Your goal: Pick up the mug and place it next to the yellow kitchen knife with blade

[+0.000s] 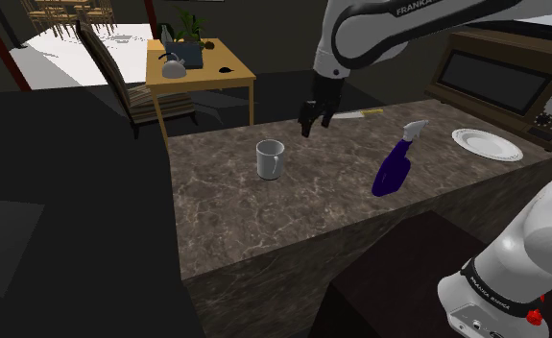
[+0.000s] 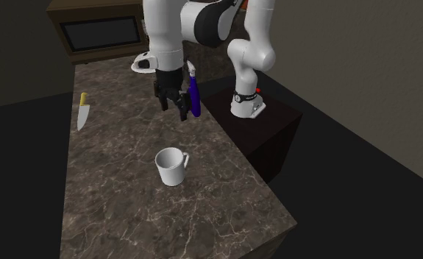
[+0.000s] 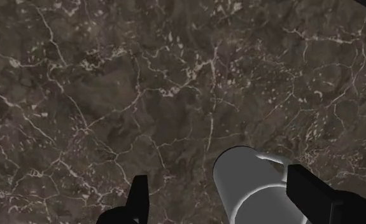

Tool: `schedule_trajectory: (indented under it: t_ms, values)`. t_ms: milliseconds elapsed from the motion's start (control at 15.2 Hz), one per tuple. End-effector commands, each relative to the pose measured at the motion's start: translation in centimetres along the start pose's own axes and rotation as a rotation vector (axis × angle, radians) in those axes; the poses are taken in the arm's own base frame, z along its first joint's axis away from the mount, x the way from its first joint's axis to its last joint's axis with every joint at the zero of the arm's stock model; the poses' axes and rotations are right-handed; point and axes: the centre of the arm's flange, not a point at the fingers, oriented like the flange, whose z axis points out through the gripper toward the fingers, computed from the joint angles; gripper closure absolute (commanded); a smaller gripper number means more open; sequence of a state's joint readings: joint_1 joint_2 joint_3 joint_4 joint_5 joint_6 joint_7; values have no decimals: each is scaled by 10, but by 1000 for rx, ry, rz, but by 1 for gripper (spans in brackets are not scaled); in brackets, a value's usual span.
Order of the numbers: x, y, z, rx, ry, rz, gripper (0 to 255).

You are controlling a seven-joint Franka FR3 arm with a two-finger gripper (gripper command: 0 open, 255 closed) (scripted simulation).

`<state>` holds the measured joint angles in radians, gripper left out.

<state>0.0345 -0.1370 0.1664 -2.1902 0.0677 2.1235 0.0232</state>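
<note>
A white mug [image 1: 270, 159] stands upright on the dark marble counter [image 1: 264, 221], its handle toward the stand side. My black gripper [image 1: 312, 120] hangs open in the air, above and beyond the mug in the shoulder view, holding nothing. Near the counter's far edge lies the knife [image 1: 355, 114], with a yellow handle and a pale blade. In the second exterior view the gripper [image 2: 173, 103] hovers behind the mug [image 2: 171, 166], and the knife [image 2: 82, 112] lies to the left. In the wrist view the mug [image 3: 248, 181] shows below the gripper [image 3: 226, 203], nearer one finger [image 3: 312, 194].
A purple spray bottle [image 1: 396, 163] stands on the counter toward the shoulder view's right, with a white plate [image 1: 487, 144] and a microwave [image 1: 494, 82] beyond it. Behind the counter stand a yellow table [image 1: 202, 62] and a chair [image 1: 120, 82].
</note>
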Motion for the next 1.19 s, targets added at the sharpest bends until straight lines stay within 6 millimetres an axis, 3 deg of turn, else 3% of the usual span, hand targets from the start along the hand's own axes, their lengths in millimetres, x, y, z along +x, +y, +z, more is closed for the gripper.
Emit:
schedule_trajectory:
  t_ms: [0,462,990,1122]
  values:
    - [20,-6,15,7,3,-3,0]
    - [89,-28,70,29,11,-14,0]
    - [92,-31,112,29,11,-14,0]
    - [92,-31,112,29,11,-14,0]
